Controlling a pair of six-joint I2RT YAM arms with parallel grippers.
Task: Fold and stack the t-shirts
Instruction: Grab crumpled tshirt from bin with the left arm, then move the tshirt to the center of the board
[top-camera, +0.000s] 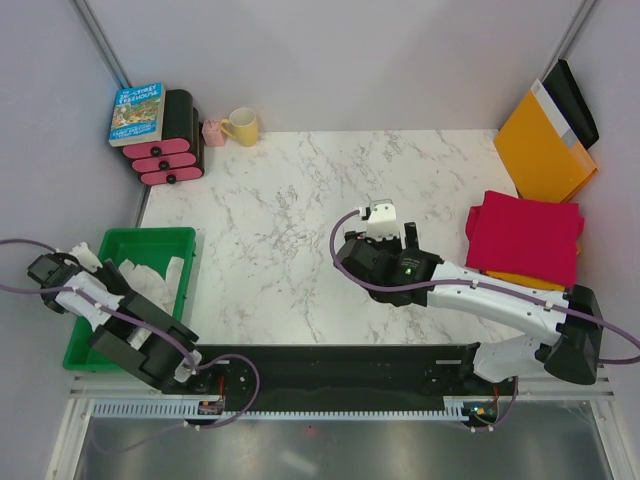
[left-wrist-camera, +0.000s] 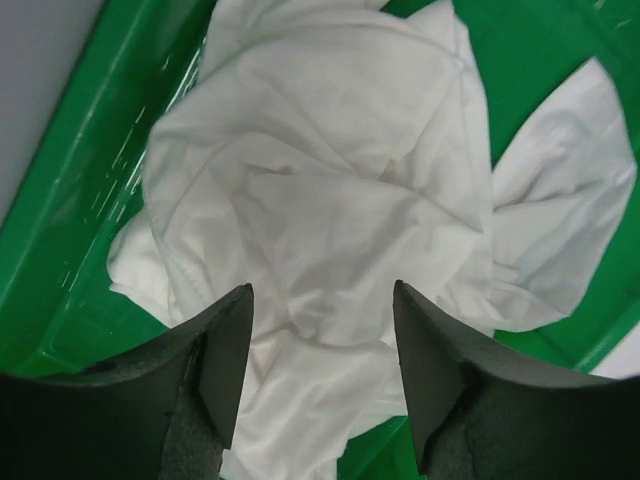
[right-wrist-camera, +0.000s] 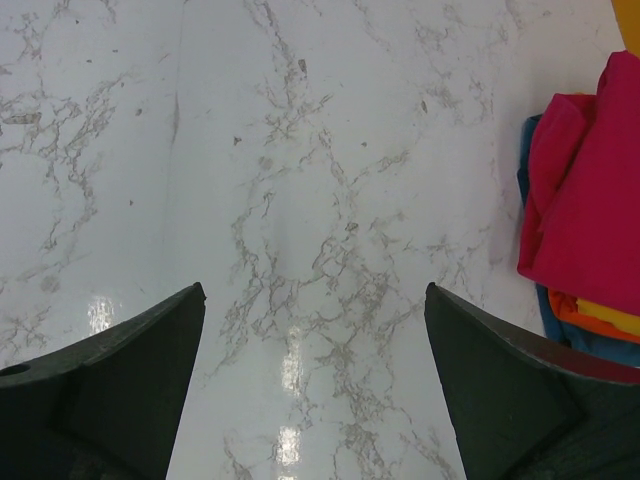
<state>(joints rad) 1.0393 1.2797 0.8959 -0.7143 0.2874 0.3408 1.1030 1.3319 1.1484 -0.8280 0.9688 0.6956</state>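
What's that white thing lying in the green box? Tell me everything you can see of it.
It is a plain white t-shirt of thin, soft cloth, unfolded and crumpled into a wrinkled heap, with a stitched hem showing at its left. It lies inside the green bin and covers much of its floor. The left end effector hangs right over it, jaws apart with a fold between them; whether the fingers touch the cloth cannot be told.

My bench (top-camera: 300, 200) is white, marbled with grey veins, and overhead light glints off it in bright patches (right-wrist-camera: 290, 370). Plain pale walls (top-camera: 330, 60) close me in on three sides, with slanted metal struts (top-camera: 100, 40) at the back corners.
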